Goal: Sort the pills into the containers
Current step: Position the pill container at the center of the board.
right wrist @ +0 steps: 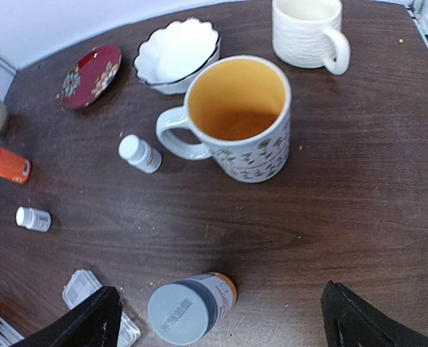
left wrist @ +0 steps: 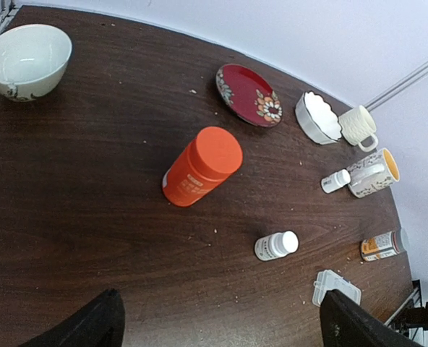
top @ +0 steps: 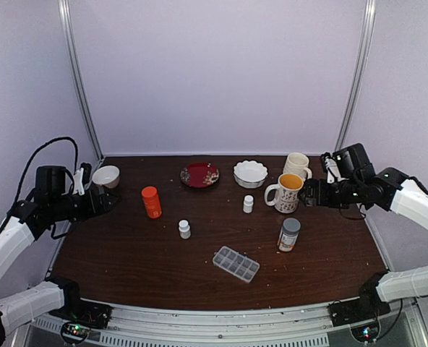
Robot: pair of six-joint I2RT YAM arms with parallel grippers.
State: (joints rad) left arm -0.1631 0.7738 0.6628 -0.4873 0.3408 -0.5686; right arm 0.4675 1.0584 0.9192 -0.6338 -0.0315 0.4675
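Over the dark table (top: 127, 267), left gripper (top: 110, 202) and right gripper (top: 307, 194) both hang wide open, holding nothing

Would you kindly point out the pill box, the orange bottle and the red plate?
pill box (top: 236, 264), top view, its top face.
orange bottle (left wrist: 202, 168), left wrist view, its side.
red plate (top: 199, 174), top view, its centre.

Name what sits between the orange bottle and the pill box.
A small white bottle stands between the orange bottle and the pill box; top view.
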